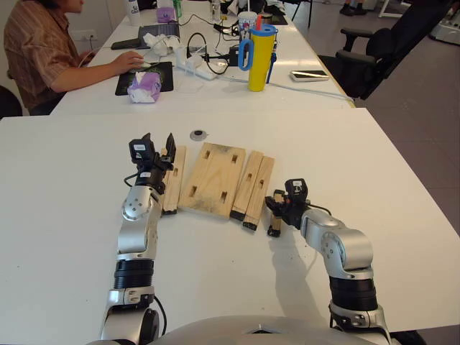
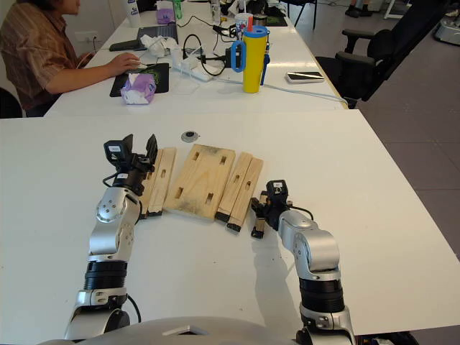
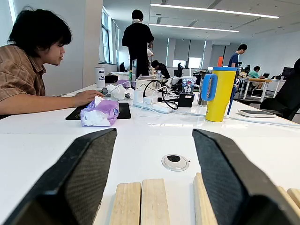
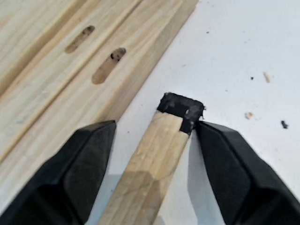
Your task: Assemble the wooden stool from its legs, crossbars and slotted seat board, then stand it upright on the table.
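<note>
A pale wooden seat board with four slots (image 1: 214,180) is laid flat at the middle of the white surface (image 1: 65,187). A pair of slotted wooden slats (image 1: 173,180) is placed just beside its left edge, and a second pair of slotted slats with dark near ends (image 1: 253,189) is set against its right edge. The left pincer (image 1: 159,144) is held with its fingers apart above the far ends of the left pair. The right pincer (image 4: 154,125) is spread around a short black-tipped wooden bar (image 4: 150,164) lying near the right pair. A small round grey disc (image 1: 199,134) is seen beyond the board.
</note>
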Robot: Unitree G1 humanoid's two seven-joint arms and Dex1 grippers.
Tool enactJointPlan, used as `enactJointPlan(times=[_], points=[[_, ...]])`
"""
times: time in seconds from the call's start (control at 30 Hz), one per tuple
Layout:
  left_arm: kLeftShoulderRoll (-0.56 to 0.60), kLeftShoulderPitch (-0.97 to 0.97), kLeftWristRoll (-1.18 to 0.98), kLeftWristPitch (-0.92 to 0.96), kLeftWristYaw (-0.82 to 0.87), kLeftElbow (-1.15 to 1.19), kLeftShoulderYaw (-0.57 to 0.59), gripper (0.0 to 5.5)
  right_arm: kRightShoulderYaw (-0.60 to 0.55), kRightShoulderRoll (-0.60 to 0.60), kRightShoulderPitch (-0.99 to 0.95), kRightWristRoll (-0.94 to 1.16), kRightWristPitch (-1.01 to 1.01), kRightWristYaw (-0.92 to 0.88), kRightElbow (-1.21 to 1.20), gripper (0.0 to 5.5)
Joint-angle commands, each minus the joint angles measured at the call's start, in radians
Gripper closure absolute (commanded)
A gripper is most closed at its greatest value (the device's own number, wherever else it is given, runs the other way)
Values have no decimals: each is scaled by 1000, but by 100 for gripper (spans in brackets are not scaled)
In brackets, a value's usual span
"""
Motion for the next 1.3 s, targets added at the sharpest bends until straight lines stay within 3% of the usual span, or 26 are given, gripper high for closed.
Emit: enactJointPlan(times=[0.03,0.3,0.47,0.6,0.73,0.9,1.07,1.3], points=[[-1,-7,-4,6,4,3,0,251,6,6,30,4,111,-10,-35,247],[-14,-8,-1,6,20,-1,-5,251,55,-41,38,-38,126,-9,-11,353],[-15,-24,-12,14,19,2,0,251,81,-85,36,-57,14,34,41,422],[-28,-63,-107,97,-55,-5,-9,251,14,-84,8,-46,-194,78,85,423],[-71,-127,-368,294,-131,-52,44,251,-34,-89,-87,-36,-469,141,108,423],[-85,-191,-655,573,-160,-106,77,251,35,-72,-153,1,-692,304,110,423],[-96,-223,-832,725,-156,-138,92,251,101,-75,-171,-3,-827,405,117,423],[-94,-232,-906,788,-140,-165,85,251,124,-78,-168,-7,-904,455,120,423]])
